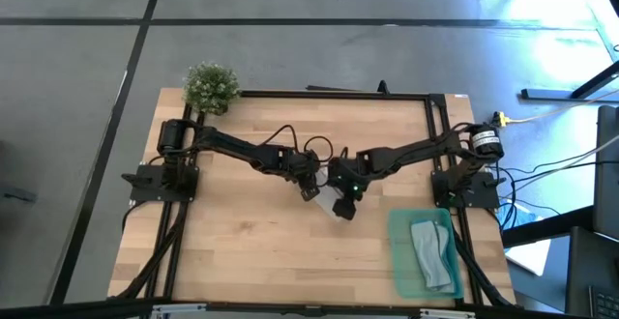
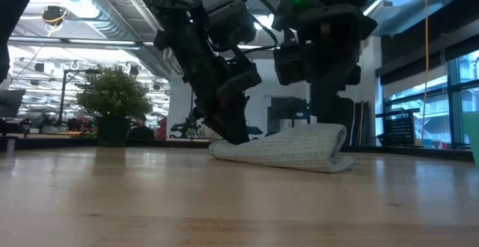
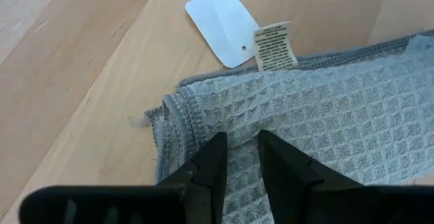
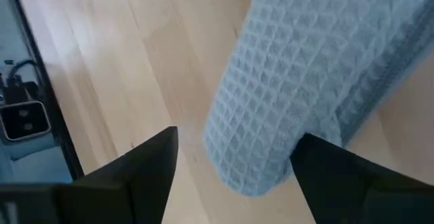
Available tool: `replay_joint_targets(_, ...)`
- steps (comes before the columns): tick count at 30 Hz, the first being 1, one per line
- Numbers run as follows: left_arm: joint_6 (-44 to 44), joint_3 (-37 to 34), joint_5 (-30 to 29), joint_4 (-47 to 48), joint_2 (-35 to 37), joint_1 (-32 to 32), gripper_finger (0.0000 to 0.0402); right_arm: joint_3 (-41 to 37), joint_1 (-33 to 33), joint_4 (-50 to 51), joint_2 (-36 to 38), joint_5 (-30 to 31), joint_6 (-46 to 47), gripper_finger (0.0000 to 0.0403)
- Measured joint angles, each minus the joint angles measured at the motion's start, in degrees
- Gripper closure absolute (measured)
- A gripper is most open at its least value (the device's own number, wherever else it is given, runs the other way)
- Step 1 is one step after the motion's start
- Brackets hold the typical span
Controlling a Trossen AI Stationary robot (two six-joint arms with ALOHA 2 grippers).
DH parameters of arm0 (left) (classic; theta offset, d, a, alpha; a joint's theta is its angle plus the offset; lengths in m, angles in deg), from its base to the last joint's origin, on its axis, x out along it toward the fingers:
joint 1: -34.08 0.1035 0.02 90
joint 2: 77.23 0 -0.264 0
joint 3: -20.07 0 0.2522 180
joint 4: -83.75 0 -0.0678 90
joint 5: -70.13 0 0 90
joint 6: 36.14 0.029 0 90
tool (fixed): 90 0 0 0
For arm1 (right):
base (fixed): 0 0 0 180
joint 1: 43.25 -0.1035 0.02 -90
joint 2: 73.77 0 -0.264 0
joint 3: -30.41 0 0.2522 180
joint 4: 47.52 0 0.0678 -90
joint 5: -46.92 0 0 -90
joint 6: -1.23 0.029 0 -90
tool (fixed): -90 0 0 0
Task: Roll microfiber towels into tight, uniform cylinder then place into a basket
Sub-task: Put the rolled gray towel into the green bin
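A pale blue waffle-weave towel [image 2: 288, 148] lies loosely rolled on the table's middle, with a white tag [image 3: 220, 24] and a care label [image 3: 274, 46] at one edge. My left gripper [image 3: 241, 139] slants down onto the towel near its rolled end, its fingers almost together. My right gripper [image 4: 236, 136] is open. The towel's other rounded end [image 4: 264, 149] lies between its two fingers, and bare table shows between one finger and the cloth. At the near right, the green basket [image 1: 397, 261] holds a rolled grey towel [image 1: 430, 251]. My left gripper sets its two nearly shut fingertips [image 3: 218, 149] on the towel's upper layer [image 3: 237, 125], close to the stitched, rolled edge. It comes slanting down from the table's left. The towel lies on the table under it. Whether any cloth is caught between the tips I cannot tell.
A small bushy plant [image 1: 211, 85] stands at the table's far left corner. Black frame rails [image 1: 432, 135] run along the table's sides. Bare wood [image 1: 251, 251] lies on the near side of the grippers.
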Motion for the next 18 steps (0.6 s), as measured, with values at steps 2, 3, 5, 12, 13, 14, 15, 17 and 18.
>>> replay_joint_targets(2,-0.01,0.0,0.0,0.0,0.0,0.0,0.032,0.0,0.48,-1.27,0.0,-0.17,-0.57,0.0126)
replay_joint_targets(3,-0.01,0.0,0.0,0.0,0.02,0.0,0.032,0.0,0.58,-1.44,0.02,-0.2,-0.6,0.0126)
replay_joint_targets(5,-0.01,0.04,0.0,-0.02,0.02,0.0,0.032,0.0,0.59,-2.06,0.02,-0.07,-0.94,0.0125)
replay_joint_targets(12,-0.01,0.07,0.0,-0.09,0.04,0.0,0.032,0.0,0.99,-2.41,0.02,1.26,0.5,0.0081)
replay_joint_targets(13,-0.01,0.07,0.0,-0.09,0.04,0.0,0.032,0.0,1.2,-2.39,0.02,1.38,1.06,0.007)
replay_joint_targets(14,0.0,0.07,0.0,-0.09,0.07,0.0,0.032,0.0,1.31,-2.46,0.02,1.48,1.57,0.0057)
replay_joint_targets(15,0.01,0.07,0.0,-0.09,0.07,0.0,0.032,0.0,1.35,-2.61,0.02,1.62,2.21,0.0044)
replay_joint_targets(17,0.0,0.07,0.0,-0.09,0.07,0.0,0.032,0.0,1.31,-3.31,0.02,3.43,2.54,0.0018)
replay_joint_targets(18,0.01,0.07,0.0,-0.08,0.08,0.0,0.032,0.0,1.29,-3.45,0.02,4.45,2.63,0.0011)
